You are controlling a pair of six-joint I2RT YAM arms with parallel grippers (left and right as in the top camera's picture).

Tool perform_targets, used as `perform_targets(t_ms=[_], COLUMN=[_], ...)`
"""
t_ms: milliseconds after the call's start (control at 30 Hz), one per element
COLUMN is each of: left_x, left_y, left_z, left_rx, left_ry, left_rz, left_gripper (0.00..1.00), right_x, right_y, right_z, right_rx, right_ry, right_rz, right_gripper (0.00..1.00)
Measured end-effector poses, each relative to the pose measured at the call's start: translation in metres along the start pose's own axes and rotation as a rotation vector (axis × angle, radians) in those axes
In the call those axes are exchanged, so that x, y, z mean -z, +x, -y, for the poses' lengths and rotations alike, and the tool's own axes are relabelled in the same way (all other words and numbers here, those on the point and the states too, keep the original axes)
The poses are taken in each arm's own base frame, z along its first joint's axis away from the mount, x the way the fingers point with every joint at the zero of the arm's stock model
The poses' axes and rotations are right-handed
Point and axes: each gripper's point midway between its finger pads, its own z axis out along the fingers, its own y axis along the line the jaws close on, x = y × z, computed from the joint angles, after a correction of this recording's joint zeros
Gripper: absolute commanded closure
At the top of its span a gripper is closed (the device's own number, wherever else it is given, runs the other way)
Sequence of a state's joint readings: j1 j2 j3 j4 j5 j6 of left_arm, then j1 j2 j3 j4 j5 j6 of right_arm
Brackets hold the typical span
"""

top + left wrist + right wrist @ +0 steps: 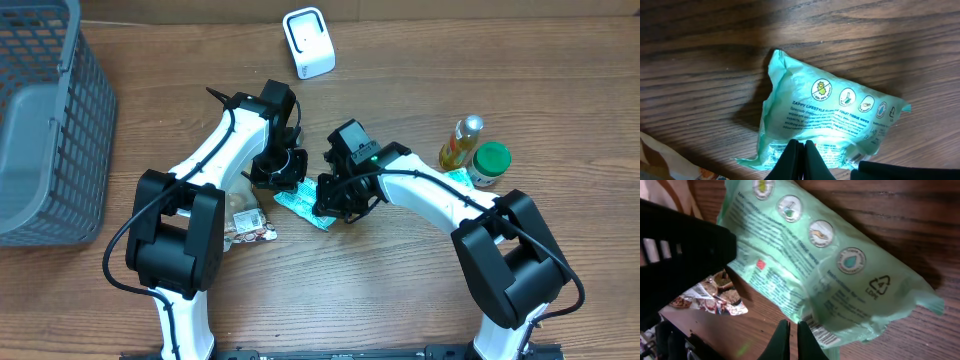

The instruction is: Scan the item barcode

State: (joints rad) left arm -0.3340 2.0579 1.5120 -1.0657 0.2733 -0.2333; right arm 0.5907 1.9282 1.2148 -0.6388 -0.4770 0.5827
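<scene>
Resting on table [700, 60], green wipes pack [825, 115] lies just ahead of both fingertip pairs. Left gripper [800, 150] closed, tips at pack's near edge. Right gripper [790, 336] closed, barcode [821, 335] just beside tips. Whether film is pinched: cannot tell.

Basket [88, 120]: grey, we see it at upper left.
Bottle [460, 145]: yellow, at right, beside a green-lidded jar [490, 162].
Snack packet [250, 226]: left of centre.

The wipes packet [300, 208] lies mid-table [400, 300], the snack pouch [250, 228] just to its left. Behind them, near the far edge, stands the scanner [308, 42] — the basket [40, 120] sits far left, the bottle [460, 143] and jar [490, 163] side by side at right
</scene>
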Motion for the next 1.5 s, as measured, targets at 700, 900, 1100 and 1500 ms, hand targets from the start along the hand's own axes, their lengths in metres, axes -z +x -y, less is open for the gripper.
perform_targets(t_ms=[700,900,1100,1500], left_x=[-0.014,0.027,0.062,0.025], left_y=[-0.023,-0.059,-0.043,0.026], left_z=[-0.008,-0.029,-0.014,-0.002], left_rx=[-0.018,0.058,0.080,0.008], left_ry=[-0.022,-0.036,0.023,0.002], left_rz=[0.133,0.211,0.127,-0.132], left_gripper=[0.96,0.96,0.96,0.96], right_x=[-0.015,-0.015,-0.014,-0.002], right_y=[0.007,0.025,0.037,0.019], right_z=[0.021,0.024,0.017,0.008], right_rx=[-0.160,-0.203,-0.214,-0.115], right_ry=[0.007,0.010,-0.024,0.007], right_rz=[0.023,-0.058,-0.123,-0.069], right_gripper=[0.96,0.89,0.88,0.92])
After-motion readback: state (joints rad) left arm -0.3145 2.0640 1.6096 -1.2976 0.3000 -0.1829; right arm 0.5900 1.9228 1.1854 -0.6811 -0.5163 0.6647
